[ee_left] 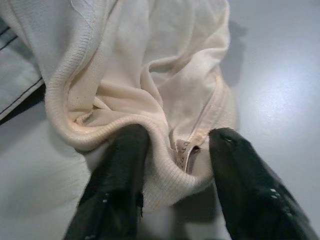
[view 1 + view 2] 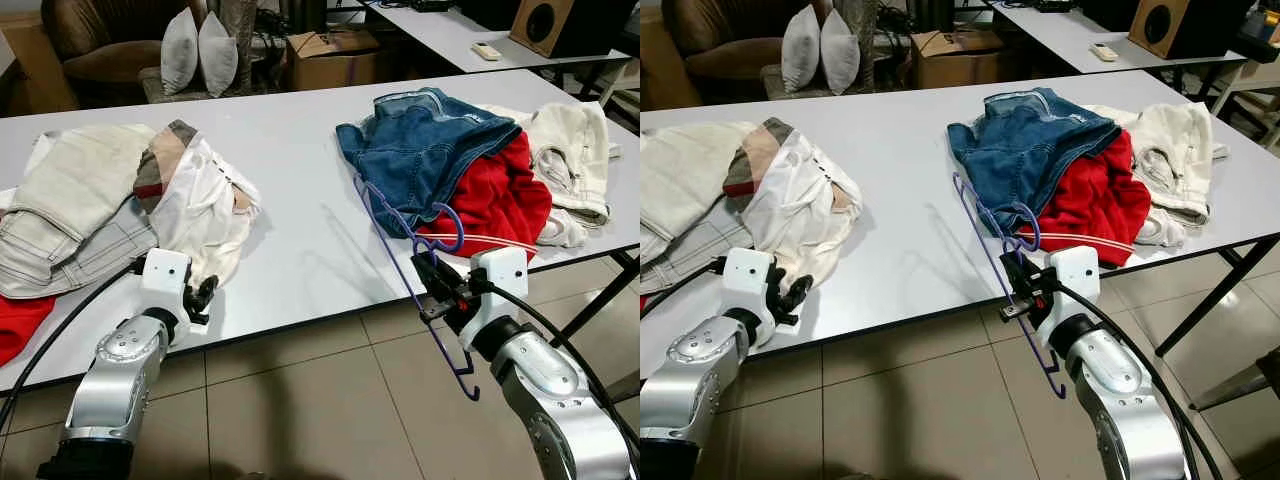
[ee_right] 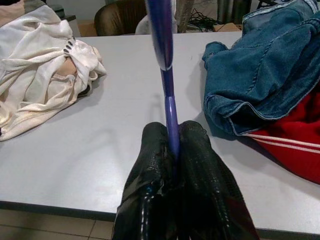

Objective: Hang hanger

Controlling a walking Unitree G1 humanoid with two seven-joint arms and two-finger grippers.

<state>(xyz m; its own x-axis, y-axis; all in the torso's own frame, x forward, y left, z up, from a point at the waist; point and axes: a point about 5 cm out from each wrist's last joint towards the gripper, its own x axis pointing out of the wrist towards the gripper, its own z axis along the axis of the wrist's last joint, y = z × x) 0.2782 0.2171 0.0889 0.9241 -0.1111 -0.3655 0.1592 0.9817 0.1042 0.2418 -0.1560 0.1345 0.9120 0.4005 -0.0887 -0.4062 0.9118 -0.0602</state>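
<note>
— What do we hold at this moment?

— Our right gripper point(image 2: 432, 283) is pinched tight on the wire of the purple hanger point(image 2: 400, 250), at the near edge of the white table point(image 2: 300, 200). The hanger tilts: its hook curls by the red garment point(image 2: 495, 200), one end reaches over the tabletop toward the denim jeans point(image 2: 420, 145), and the other end hangs below the edge over the tiled floor point(image 2: 330, 400).

— And our left?

— Our left gripper point(image 1: 172, 165) has its fingers point(image 1: 117, 170) spread apart, straddling the ribbed hem of the cream jacket point(image 2: 205, 205). We cannot tell whether the pads actually touch the cloth.

— What is hard for us to make out?

— The red garment is partly buried under the jeans, and a cream garment point(image 2: 570, 150) beside it is partly tucked behind. On our left, the pale jeans point(image 2: 70, 210) run off the picture's edge, and a red cloth point(image 2: 18, 325) is cut off at the table's corner. In the right wrist view the hanger's top blurs out of frame.

— Any writing we can read?

— We can make out none; any labels are too small.
</note>
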